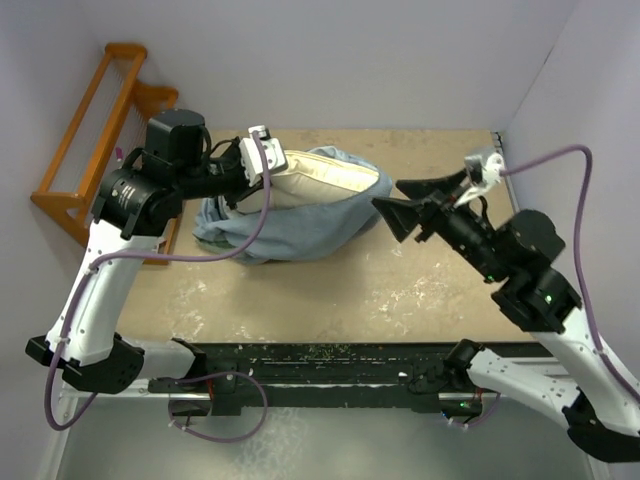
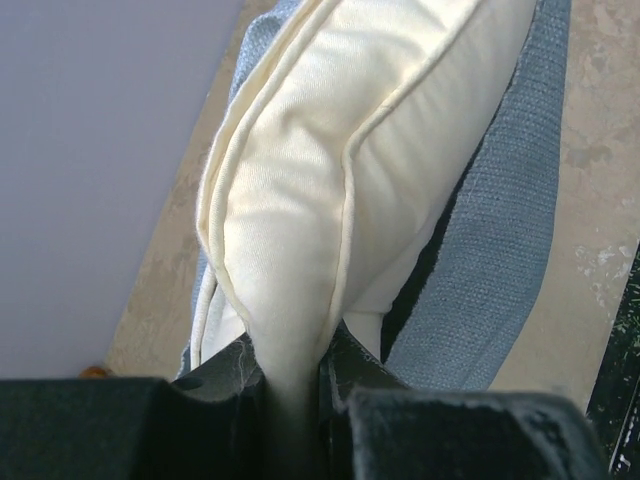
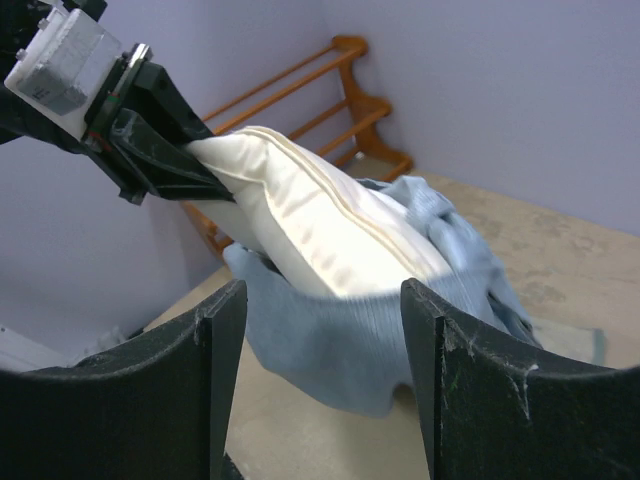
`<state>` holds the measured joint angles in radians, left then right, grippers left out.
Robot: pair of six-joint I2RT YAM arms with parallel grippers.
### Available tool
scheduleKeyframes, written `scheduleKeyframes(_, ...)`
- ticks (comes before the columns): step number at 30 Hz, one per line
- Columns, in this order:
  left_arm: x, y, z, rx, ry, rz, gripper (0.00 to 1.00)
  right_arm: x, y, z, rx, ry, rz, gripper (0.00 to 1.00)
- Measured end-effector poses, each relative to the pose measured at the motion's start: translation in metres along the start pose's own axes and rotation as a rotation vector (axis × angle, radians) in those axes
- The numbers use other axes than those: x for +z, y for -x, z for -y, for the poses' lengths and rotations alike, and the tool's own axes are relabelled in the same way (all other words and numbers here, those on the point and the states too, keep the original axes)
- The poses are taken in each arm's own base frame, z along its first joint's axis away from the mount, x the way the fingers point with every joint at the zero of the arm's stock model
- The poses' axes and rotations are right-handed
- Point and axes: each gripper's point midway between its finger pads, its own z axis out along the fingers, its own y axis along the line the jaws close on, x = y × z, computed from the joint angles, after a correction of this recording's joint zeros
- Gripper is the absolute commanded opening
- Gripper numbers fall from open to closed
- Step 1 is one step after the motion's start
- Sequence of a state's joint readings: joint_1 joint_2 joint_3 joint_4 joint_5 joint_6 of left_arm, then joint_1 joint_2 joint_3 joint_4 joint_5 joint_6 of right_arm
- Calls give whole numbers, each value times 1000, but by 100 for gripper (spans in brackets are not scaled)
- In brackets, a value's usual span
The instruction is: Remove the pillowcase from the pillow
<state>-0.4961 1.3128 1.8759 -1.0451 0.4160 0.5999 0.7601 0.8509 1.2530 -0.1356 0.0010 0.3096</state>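
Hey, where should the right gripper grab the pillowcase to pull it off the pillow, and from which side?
Probably best to take the slack blue-grey fold of the pillowcase at its right end, coming in level from the right. The left gripper pinches the pillow by its bare corner at the opposite end. The right gripper faces that loose fold, open.

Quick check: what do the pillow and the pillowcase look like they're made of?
The pillow looks like smooth, tightly woven cream cloth, perhaps cotton, with raised piped seams and a faint sheen. The pillowcase looks like a coarser, matte blue-grey weave. Its grainy thread texture shows in the left wrist view.
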Motion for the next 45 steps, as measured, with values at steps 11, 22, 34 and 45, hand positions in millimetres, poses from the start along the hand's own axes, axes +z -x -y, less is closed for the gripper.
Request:
scheduleKeyframes(11,-10,2,-1,-15,21,-18,0,4,-60,27,-3,-76,-113,53)
scheduleKeyframes(22,-27,1,-10,-15,81,-56,0,40,-88,50,-4,-67,-181,14)
scheduleKeyframes(34,-32,-1,-16,-5,113,-83,0,18,-198,156,205,-280,-385,0)
scheduleKeyframes(45,-38,30,-33,-89,204,33,0,-2,-278,183,328,-429,-503,13)
